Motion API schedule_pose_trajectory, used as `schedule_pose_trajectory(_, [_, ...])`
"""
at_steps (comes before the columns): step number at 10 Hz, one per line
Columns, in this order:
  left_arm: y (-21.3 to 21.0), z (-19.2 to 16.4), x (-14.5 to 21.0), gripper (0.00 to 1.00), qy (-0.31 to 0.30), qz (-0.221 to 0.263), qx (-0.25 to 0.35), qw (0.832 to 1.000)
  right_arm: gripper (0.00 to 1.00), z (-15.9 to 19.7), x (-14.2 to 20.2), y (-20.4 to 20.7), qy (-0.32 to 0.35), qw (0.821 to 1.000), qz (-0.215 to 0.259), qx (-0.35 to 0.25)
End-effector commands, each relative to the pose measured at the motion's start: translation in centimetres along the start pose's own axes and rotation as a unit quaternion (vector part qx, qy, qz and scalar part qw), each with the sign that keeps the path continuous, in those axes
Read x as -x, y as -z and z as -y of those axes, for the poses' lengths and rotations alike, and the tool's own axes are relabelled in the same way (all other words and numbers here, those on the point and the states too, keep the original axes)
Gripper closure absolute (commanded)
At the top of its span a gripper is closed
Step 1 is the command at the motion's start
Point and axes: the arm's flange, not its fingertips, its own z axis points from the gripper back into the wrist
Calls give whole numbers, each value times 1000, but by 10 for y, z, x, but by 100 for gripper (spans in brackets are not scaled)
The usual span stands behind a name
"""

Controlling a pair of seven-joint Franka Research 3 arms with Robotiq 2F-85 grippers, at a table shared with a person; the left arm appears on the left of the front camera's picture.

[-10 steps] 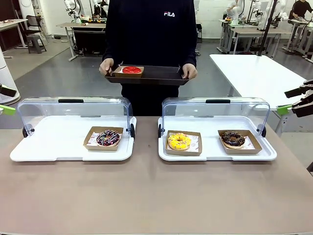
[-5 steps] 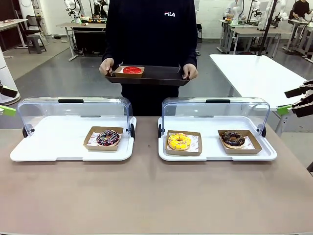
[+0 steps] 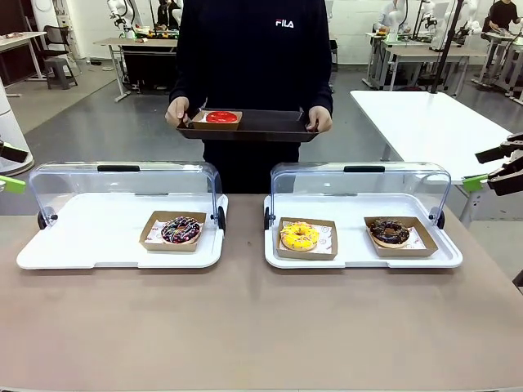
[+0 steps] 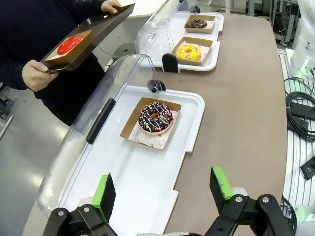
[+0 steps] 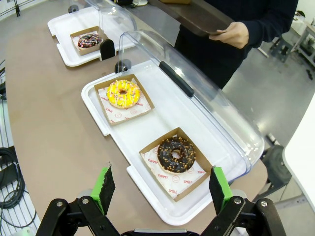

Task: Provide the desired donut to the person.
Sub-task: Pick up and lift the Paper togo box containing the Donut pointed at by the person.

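Wide open, empty: left gripper [image 4: 162,189] well left of yellow donut [image 3: 299,236], right gripper [image 5: 161,189] well right. Left of it, sprinkled donut [image 3: 181,229]; right, chocolate donut [image 3: 389,232]. Behind it, person [image 3: 253,65] holding tray [image 3: 270,124] with red donut [image 3: 220,117].

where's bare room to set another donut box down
The front strip of the table, between the trays and the near edge, is bare. So is the left tray left of the sprinkled donut, and the person's tray right of the red donut. The right tray, with two boxes, is crowded.
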Motion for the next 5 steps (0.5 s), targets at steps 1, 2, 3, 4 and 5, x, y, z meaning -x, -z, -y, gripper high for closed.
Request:
schedule_pose_trajectory(1, [0, 1, 0, 0, 2, 10, 0, 1000, 0, 0, 2, 2, -1, 1000, 10, -4])
schedule_pose_trajectory(2, [0, 1, 0, 0, 2, 10, 0, 1000, 0, 0, 2, 2, -1, 1000, 10, -4])
schedule_pose_trajectory(3, [0, 1, 0, 0, 2, 10, 0, 1000, 0, 0, 2, 2, -1, 1000, 10, -4])
schedule_pose_trajectory(4, [0, 1, 0, 0, 2, 10, 0, 1000, 0, 0, 2, 2, -1, 1000, 10, -4])
schedule_pose_trajectory(5, [0, 1, 0, 0, 2, 10, 0, 1000, 0, 0, 2, 2, -1, 1000, 10, -4])
